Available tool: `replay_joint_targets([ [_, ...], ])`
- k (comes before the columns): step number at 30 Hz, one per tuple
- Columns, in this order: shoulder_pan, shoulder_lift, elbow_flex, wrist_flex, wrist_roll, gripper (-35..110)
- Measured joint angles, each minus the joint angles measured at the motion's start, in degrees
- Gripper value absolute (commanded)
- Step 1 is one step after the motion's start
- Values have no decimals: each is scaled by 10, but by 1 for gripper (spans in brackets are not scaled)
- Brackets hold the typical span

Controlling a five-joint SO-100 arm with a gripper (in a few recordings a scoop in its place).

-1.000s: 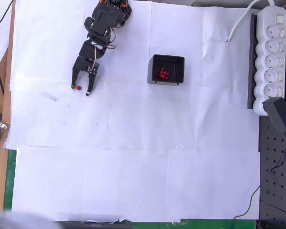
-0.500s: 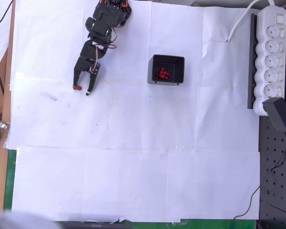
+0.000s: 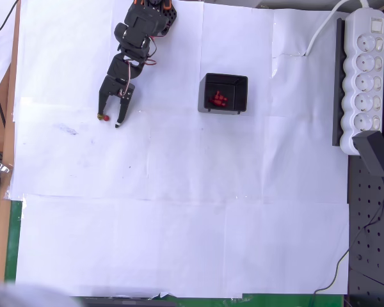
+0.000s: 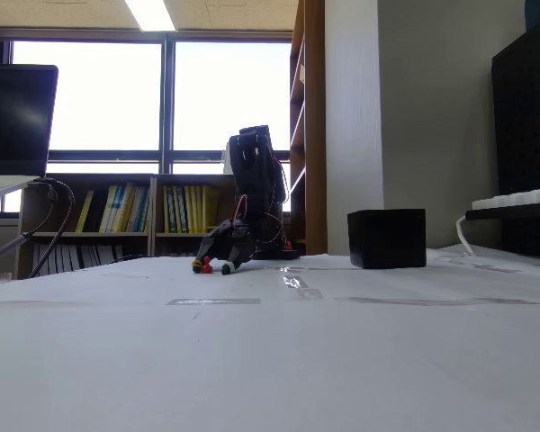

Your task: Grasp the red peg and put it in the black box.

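Red peg (image 3: 105,118) lying on my counter (image 3: 179,192) between the tool's (image 3: 109,119) parted fingers; black box (image 3: 223,93) sitting well apart.

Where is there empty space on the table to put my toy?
The white paper is bare across the whole lower half in the overhead view, and between the end effector and the black box. It is crowded by the red peg and by the power strip.

Office or lab: bookshelves (image 4: 135,211) under big windows (image 4: 162,94), monitor (image 4: 18,121), pegboard (image 3: 371,243), power strip (image 3: 365,73).
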Motion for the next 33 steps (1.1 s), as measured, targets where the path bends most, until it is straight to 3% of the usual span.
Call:
replay_joint_targets([
  [11, 0, 0, 0, 0, 3, 0],
  [23, -9, -28, -4, 5, 32, 0],
  [29, -11, -181, 14, 243, 65, 0],
  [33, -44, -299, 106, 519, 90, 0],
])
